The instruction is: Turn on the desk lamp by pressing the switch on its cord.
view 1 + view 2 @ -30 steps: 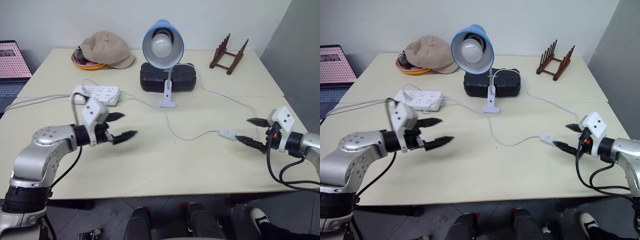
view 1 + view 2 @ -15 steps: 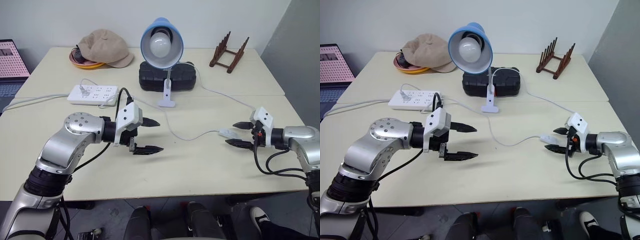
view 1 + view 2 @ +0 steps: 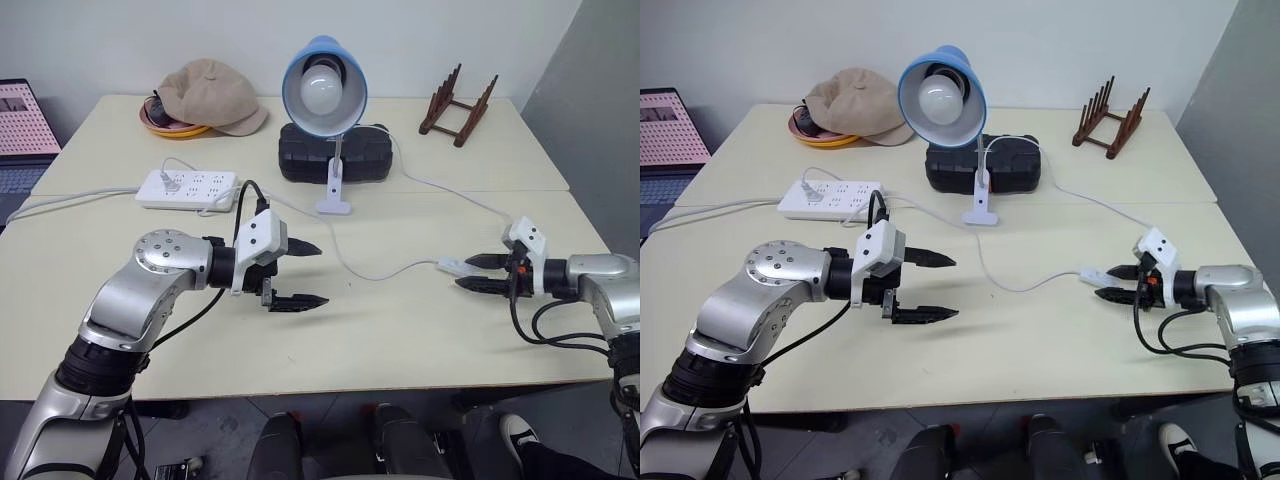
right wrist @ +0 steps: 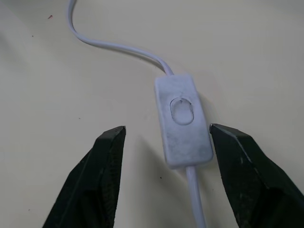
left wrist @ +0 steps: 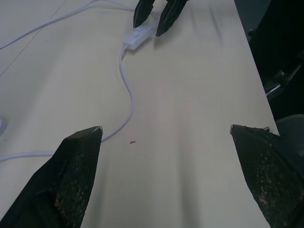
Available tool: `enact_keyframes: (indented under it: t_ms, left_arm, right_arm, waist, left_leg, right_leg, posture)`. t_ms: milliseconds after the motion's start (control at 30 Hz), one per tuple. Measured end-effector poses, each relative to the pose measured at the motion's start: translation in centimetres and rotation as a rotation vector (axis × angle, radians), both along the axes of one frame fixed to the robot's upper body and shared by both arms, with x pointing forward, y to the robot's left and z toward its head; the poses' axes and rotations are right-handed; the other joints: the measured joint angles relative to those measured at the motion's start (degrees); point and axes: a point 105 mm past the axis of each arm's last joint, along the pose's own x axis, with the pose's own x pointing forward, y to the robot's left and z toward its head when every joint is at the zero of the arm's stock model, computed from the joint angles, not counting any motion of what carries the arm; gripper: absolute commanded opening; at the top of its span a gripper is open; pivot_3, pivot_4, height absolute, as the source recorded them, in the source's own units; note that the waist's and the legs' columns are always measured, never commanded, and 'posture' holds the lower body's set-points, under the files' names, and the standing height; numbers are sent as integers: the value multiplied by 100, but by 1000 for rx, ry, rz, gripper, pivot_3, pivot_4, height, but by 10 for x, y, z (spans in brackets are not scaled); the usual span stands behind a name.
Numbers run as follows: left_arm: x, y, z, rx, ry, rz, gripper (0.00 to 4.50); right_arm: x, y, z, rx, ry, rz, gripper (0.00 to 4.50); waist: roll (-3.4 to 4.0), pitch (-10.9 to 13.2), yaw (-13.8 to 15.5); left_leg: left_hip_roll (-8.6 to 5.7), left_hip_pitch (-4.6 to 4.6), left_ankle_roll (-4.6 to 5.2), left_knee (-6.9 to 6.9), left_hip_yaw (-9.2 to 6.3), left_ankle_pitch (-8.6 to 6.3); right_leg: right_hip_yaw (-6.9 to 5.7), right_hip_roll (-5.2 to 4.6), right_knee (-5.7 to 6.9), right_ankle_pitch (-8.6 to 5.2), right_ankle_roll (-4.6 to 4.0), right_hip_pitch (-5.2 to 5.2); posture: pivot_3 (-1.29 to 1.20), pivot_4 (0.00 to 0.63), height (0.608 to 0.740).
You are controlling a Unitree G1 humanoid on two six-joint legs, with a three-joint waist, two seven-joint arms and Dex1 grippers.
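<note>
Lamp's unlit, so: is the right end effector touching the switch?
Apart. The right wrist view shows table between the switch and both fingers of the right end effector.

The 2 head views look forward and down over the desk. Each wrist view looks along its own hand, close to the desk; all share the switch.

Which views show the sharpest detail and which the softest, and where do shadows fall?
Right wrist view: crisp small white oblong switch, soft shadow beside it. Left wrist view: near black fingers blurred, matte cream table with faint shadow bands. Left eye view: even light, unlit round light-blue desk lamp.
</note>
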Motion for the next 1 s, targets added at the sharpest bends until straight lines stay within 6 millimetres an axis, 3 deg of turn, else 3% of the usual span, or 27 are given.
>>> enact_keyframes:
  t_ms: [100,167,500,600,767,900,1000]
  left_arm:
    - [0,-1,0,-2,0,-2,4500]
    - [0,-1,0,-2,0,-2,4500]
    - [0,-2,-1,-19,18,11,4500]
    - [3,2,4,-149,159,117,4500]
    - [2,7,27,-491,415,296,4500]
    - [-14,-17,19,-707,629,310,4500]
    - [-14,-24,23,-792,679,365,4500]
  right_arm:
    - [2,1,-3,-1,6,-1,1348]
    - [3,2,-3,0,6,0,1043]
    - [4,1,-3,-38,-21,16,1045]
    - [3,21,18,-15,-86,69,1045]
    - [4,79,67,65,-350,132,1045]
    - [-1,106,75,76,-474,156,1045]
    - [-3,114,76,82,-531,150,1045]
  waist:
    - [0,0,-2]
    - [0,0,-2]
    - [1,0,0]
    - [5,3,-26]
    - [5,2,-21]
    - [3,2,71]
    - [3,2,150]
  left_leg:
    - [0,0,0,0,0,0]
    - [0,1,0,0,0,0]
    - [0,1,0,2,-1,0]
    - [2,1,0,2,-5,0]
    - [7,5,0,7,-22,0]
    - [0,-12,-1,36,-22,0]
    - [-3,-13,-2,63,-22,-1]
  right_leg:
    - [0,0,1,0,0,0]
    - [0,0,2,0,0,0]
    - [0,0,4,1,1,0]
    - [0,3,12,1,2,-2]
    - [-10,8,17,1,3,5]
    - [-11,-4,11,6,11,12]
    - [-8,-4,12,14,23,20]
  posture:
    - [0,150,740]
    - [0,150,740]
    - [0,150,740]
    - [0,150,740]
    - [0,150,740]
    - [0,150,740]
    - [0,150,740]
